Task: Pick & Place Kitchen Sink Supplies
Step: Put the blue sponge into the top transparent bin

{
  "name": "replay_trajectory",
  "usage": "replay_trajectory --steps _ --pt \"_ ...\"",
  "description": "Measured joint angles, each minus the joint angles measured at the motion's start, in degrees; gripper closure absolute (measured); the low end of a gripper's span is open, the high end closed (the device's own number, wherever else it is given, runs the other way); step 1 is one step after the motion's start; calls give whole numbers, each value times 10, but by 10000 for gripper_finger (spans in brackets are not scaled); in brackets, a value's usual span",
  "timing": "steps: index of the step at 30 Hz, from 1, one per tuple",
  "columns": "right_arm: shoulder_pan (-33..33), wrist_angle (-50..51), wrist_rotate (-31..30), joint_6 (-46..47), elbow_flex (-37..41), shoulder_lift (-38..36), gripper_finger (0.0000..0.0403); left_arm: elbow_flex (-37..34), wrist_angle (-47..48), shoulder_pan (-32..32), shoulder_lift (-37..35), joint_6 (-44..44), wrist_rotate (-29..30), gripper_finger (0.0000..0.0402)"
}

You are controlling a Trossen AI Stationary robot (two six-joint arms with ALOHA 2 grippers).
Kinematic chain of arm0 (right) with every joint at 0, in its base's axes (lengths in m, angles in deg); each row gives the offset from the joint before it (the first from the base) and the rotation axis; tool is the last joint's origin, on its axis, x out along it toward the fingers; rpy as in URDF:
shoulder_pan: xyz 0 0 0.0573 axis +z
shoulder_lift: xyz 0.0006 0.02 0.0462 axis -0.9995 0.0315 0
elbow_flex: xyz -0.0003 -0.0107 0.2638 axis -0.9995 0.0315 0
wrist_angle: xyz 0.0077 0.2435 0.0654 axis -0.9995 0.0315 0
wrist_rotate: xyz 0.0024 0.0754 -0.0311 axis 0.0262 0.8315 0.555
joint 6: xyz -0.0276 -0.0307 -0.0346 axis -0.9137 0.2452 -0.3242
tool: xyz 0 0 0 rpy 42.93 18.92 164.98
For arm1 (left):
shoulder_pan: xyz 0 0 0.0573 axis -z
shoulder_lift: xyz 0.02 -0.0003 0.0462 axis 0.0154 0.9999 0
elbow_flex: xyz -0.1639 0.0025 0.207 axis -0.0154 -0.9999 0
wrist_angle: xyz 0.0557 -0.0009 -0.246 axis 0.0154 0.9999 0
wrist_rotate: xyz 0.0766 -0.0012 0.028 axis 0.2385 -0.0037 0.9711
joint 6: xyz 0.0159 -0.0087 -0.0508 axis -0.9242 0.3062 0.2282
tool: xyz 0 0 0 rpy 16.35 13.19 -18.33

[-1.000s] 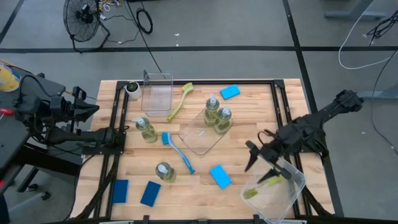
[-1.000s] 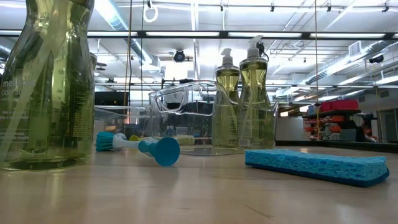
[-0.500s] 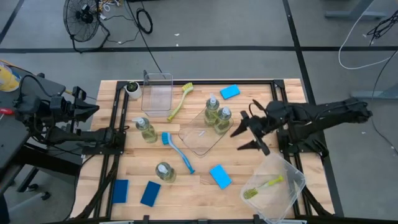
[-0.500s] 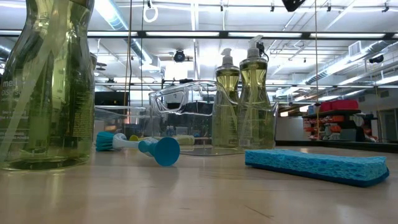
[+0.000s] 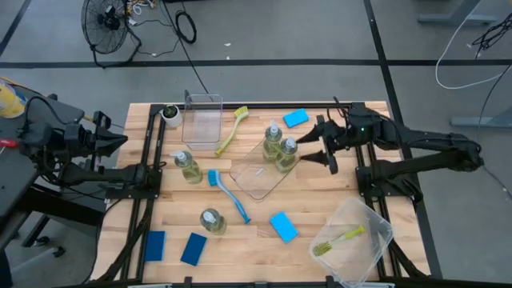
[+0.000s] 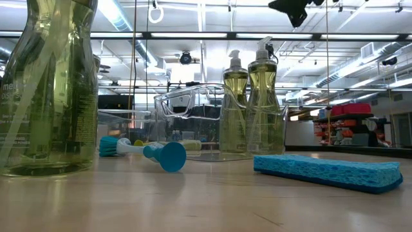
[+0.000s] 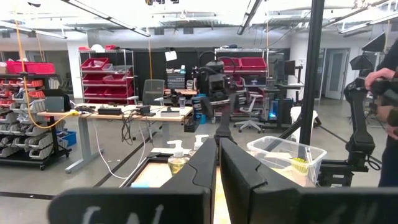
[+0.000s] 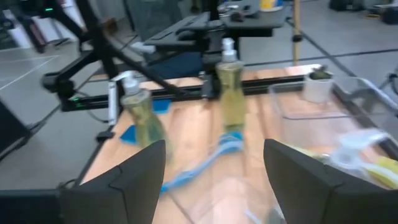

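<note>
Two upright bottles (image 5: pixel 281 145) stood just left of the part-open right gripper (image 5: pixel 318 146); the left gripper (image 5: pixel 120 140) waited clenched, far off.

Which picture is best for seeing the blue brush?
The high view. There the whole blue brush lies flat on the table, head to handle tip. The low view shows it end-on, handle tip nearest, so its length is hidden. The right wrist view gives only a blur of it. The left wrist view doesn't show it.

2 dark matte arms (image 5: pixel 416 152) w/ tapering black fingers (image 8: pixel 140 171)
</note>
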Motion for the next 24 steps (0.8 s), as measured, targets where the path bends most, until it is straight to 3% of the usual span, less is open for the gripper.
replay_trajectory --steps 14,24 --pt "-140 1 -2 0 0 0 133 0 0 0 0 0 0 376" --pt "-129 -11 10 -22 0 1 133 0 0 0 0 0 0 376"
